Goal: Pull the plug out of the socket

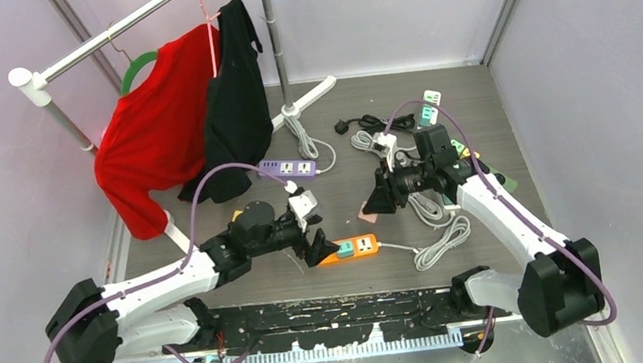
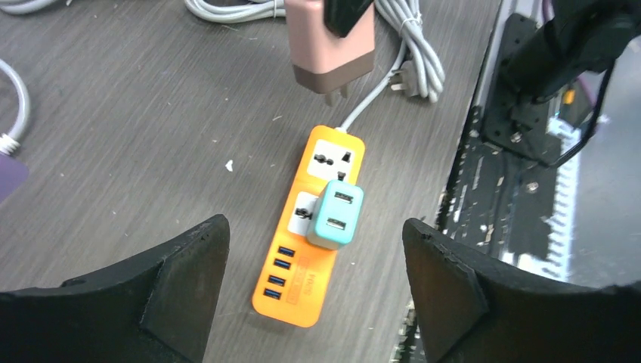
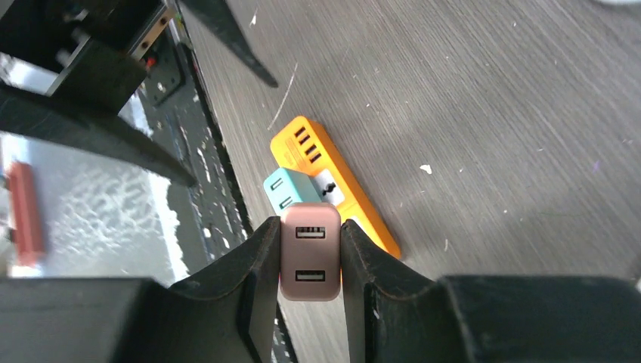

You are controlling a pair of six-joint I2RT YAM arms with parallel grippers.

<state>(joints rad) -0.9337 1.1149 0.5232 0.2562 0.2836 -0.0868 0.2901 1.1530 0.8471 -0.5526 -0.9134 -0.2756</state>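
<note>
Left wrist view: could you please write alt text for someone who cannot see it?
A teal charger is plugged into an orange power strip on a grey table, framed by the open left end effector. A pink charger hangs above the strip's far end, prongs free.

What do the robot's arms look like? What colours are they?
Both the left arm and right arm have white sections joined by chunky black joints. A purple cable loops along each one. The fingers are black and wedge-shaped, tapering to points.
</note>
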